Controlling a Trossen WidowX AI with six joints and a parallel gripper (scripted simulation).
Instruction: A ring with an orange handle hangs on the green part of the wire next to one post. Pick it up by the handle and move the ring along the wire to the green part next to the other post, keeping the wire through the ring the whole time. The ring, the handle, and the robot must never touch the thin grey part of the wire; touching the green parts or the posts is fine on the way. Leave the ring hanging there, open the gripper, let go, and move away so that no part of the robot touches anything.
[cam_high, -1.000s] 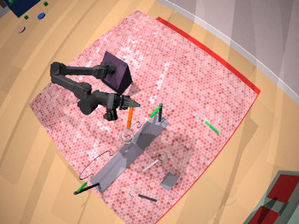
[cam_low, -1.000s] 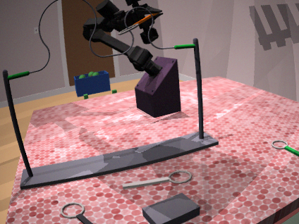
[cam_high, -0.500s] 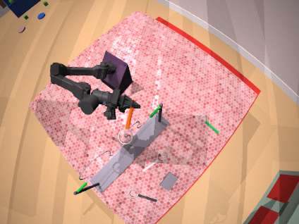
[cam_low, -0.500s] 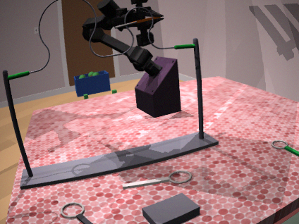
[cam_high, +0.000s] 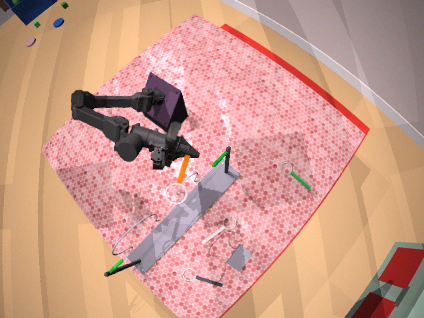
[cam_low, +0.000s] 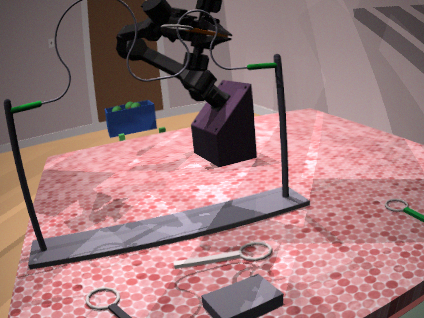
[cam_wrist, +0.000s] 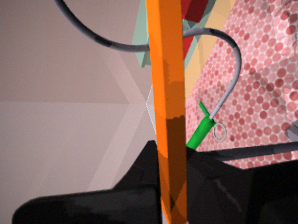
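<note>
My gripper (cam_high: 188, 154) (cam_low: 218, 34) (cam_wrist: 158, 146) is shut on the orange handle (cam_high: 183, 171) (cam_low: 204, 32) (cam_wrist: 167, 75), high above the table. The white ring (cam_high: 176, 204) is at the handle's far end. In the exterior view it is nearly edge-on, by the wire's middle loop. The grey wire (cam_low: 135, 40) (cam_wrist: 238, 65) seems to pass through it, but contact cannot be told. The ring is outside the wrist view. One green part (cam_high: 220, 158) (cam_low: 262, 66) (cam_wrist: 201, 132) joins the post nearer my gripper; the other green part (cam_high: 116, 266) (cam_low: 27, 106) is at the far post.
The near post (cam_high: 227, 162) (cam_low: 283, 130) and far post (cam_high: 123, 268) (cam_low: 24, 175) stand on a grey base (cam_high: 165, 232) (cam_low: 150, 230). A purple block (cam_high: 162, 100) (cam_low: 225, 130) carries the arm. Loose rings with green (cam_high: 300, 180), white (cam_high: 214, 234) and dark handles (cam_high: 209, 281) lie beyond the base, near a grey box (cam_high: 239, 257) (cam_low: 242, 297).
</note>
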